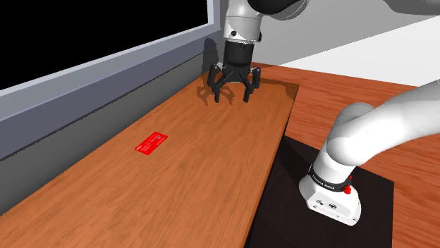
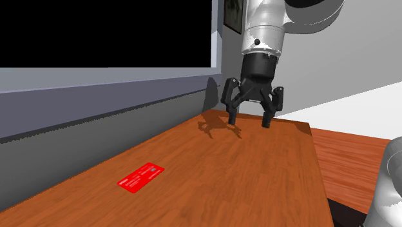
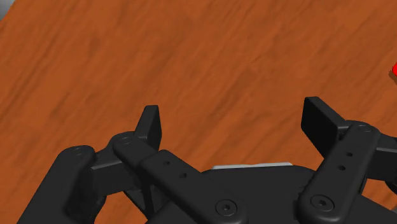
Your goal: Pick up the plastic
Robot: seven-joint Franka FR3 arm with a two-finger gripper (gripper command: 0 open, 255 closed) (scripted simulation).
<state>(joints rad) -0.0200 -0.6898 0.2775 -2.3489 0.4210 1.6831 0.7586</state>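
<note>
Worktop (image 1: 197, 176): a brown wood-grain board. One long edge runs beneath a grey window sill (image 1: 84, 106), and a black area lies beyond the glass.

White Franka arm (image 1: 381, 134): reaches from the stand to the worktop's far end.

Gripper (image 1: 231, 97): points down, low over the wood near the far corner by the sill. The fingers are spread wide and hold nothing. The wrist view shows bare wood between them.

Red plastic card (image 1: 151, 143): lies flat on the worktop near the sill-side edge, about midway along it and well apart from the gripper.

Assessment: the step in hand is the approach, and no grasp has begun. The next move calls for travel along the sill-side edge to a point above the card, then descent. The card looks thin and flat. The fingers would need to straddle its narrower side and close hard against the wood, and slipping off the edges is the likely fault.
</note>
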